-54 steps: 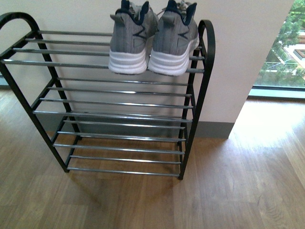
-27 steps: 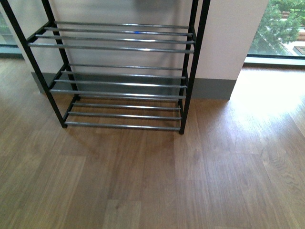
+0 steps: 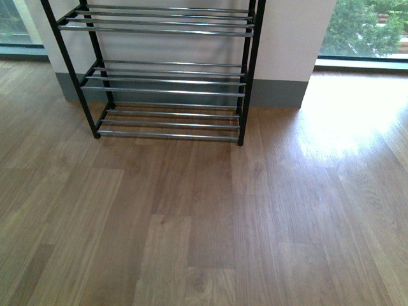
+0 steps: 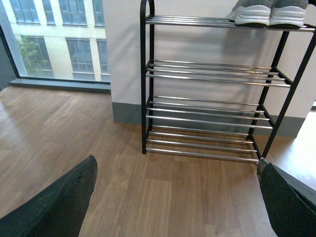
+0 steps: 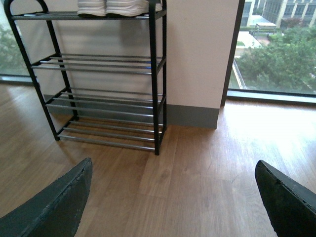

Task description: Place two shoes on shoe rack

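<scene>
The two shoes [image 4: 269, 14] stand side by side at one end of the top tier of the shoe rack [image 4: 143, 74]; only their white soles and grey lower sides show. The right wrist view catches the same white soles [image 5: 116, 7] on the rack's [image 5: 153, 74] top tier. In the front view only the lower tiers of the shoe rack [image 3: 166, 90] show, and the shoes and both arms are out of frame. My left gripper [image 4: 177, 200] hangs open over bare floor, well short of the rack. My right gripper [image 5: 173, 200] is open too, with nothing between its fingers.
The rack stands against a white wall [image 3: 290, 38] with a grey baseboard [image 3: 274, 94]. Wood-plank floor [image 3: 204, 223] spreads in front of it. Floor-length windows [image 5: 276, 44] flank the wall on both sides, with bright glare on the floor at the right.
The front view has drawn back and tipped down. The rack has slid up the frame, and the shoes on its top tier have left that view.
</scene>
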